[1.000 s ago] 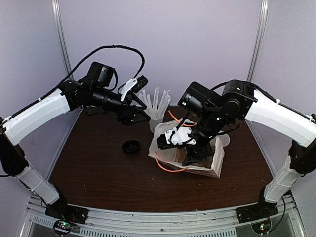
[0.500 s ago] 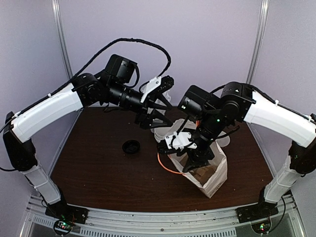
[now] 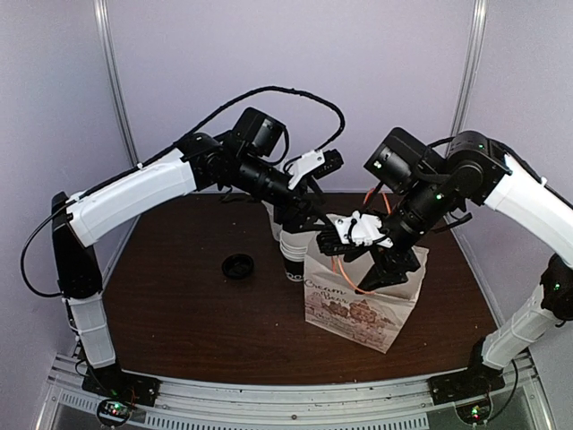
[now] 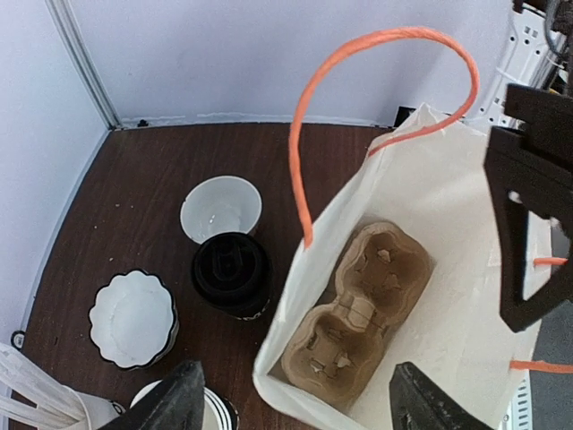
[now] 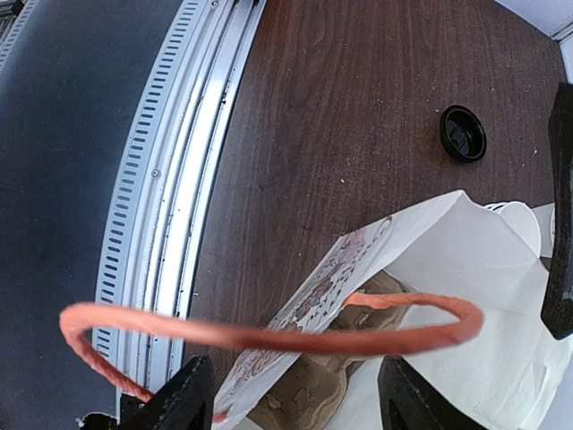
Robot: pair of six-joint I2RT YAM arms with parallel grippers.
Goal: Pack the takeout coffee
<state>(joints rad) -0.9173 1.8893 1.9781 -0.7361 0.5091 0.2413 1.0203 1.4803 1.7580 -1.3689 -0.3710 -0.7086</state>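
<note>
Clearly the packing was prepared but not done. The bag (image 4: pixel 448 206) stood upright with its mouth open and a cardboard carrier (image 4: pixel 358 313) lying at its bottom, its wells unfilled. The coffee (image 4: pixel 231 273), lid on, stood on the bench (image 4: pixel 134 170) just behind the bag, outside it. By my reading the whole move was left: grasp the cup, lift it over the bag's rim and seat it in a well. The left tool (image 4: pixel 295 394) hung above the bag's left edge, its fingers spread wide with nothing between them. The right tool (image 5: pixel 294 381) was over the bag's mouth, fingers also apart. An orange handle (image 5: pixel 269 339) looped across in front of them, and I could not tell whether it rested on a finger. Counted: one bag with two orange handles, one carrier with two wells showing, one lidded black cup, one open white cup (image 4: pixel 219 208) also behind the bag, and one loose black lid (image 3: pixel 238 266) well to the bag's left.
</note>
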